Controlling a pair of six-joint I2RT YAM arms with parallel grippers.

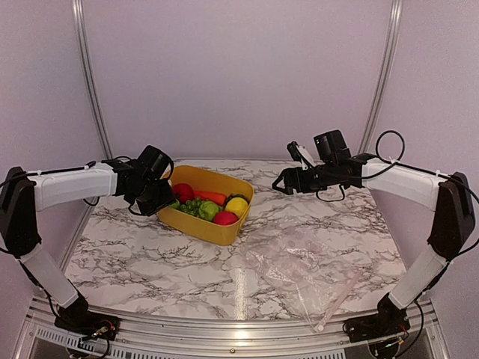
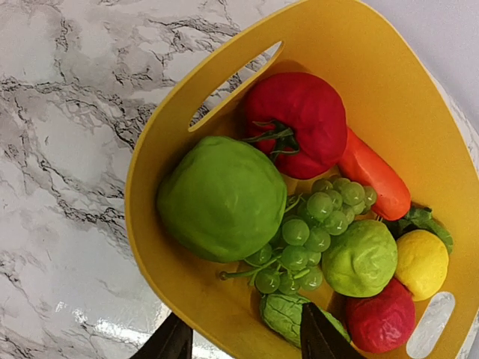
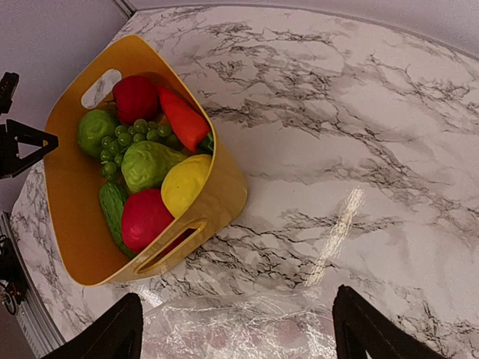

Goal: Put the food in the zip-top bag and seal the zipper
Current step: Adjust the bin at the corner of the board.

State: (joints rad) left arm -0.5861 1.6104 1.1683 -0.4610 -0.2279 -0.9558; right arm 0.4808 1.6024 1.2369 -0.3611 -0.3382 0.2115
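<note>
Yellow tub [image 1: 213, 232] cradles glossy food [image 1: 209, 209], crinkly zip-top bag [image 1: 299, 262] flat; right gripper [image 3: 238, 329] gapes, left gripper [image 2: 243, 340] seemingly half-open.

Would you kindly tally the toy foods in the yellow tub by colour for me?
Red fruits: 2
Orange carrot: 1
Yellow lemon: 1
Green: 4 (two lumpy fruits, grapes, cucumber)
Total: 8

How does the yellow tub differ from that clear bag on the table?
The yellow tub is opaque; the zip-top bag is see-through and crinkled. The tub stands open-topped, full of toy food; the bag lies flat with no food in it. Both rest on the marble table.
</note>
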